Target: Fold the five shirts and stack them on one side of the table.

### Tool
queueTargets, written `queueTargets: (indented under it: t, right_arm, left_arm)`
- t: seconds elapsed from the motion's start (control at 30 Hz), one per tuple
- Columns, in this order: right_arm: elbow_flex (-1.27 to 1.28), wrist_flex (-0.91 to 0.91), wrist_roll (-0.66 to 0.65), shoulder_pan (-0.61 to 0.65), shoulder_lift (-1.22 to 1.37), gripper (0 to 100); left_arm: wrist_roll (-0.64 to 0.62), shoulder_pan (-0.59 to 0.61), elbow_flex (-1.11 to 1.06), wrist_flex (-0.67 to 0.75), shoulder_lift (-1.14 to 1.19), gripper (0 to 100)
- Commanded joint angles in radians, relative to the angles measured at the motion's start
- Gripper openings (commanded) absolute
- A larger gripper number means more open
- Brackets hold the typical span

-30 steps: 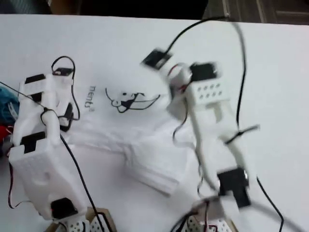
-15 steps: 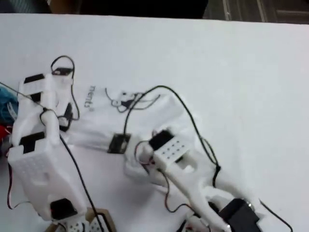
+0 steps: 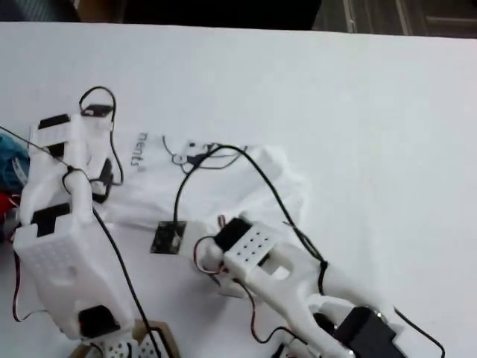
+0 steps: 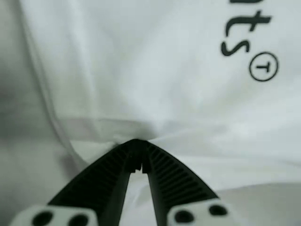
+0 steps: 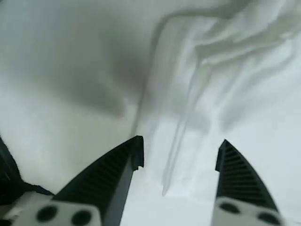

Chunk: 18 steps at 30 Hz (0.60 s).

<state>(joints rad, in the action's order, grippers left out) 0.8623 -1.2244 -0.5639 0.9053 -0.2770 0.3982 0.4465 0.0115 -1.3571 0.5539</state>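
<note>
A white shirt (image 3: 223, 186) with a black line drawing and lettering lies partly folded on the white table (image 3: 373, 112). My left gripper (image 4: 136, 165) is shut, its tips pinching a folded edge of the shirt (image 4: 155, 80) beside the printed letters. In the high view that gripper (image 3: 104, 183) sits at the shirt's left edge. My right gripper (image 5: 181, 157) is open, low over the rumpled folds of the shirt (image 5: 225, 70), with a crease running between its fingers. From above, the right arm (image 3: 253, 253) covers the shirt's near edge.
Blue and red cloth (image 3: 7, 171) pokes in at the left edge. Brown arm bases (image 3: 153, 339) stand at the near edge. The table's far edge (image 3: 223, 26) runs along the top. Bare tabletop spreads to the right and behind the shirt.
My right arm swung from behind the shirt's right side to its near edge and dropped low over the folds. The shirt's near part shifted. The left arm stayed still.
</note>
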Motion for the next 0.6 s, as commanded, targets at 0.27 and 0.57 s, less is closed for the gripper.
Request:
queueTargets:
  t: [0.27,0.57]
  right_arm:
    - [-0.029,0.051,0.069,0.035,0.177,29.2]
    - [-0.026,0.054,0.063,0.045,0.315,29.3]
  left_arm:
    - [-0.006,0.031,0.021,0.04,0.015,2]
    - [-0.008,0.031,0.021,0.04,0.015,2]
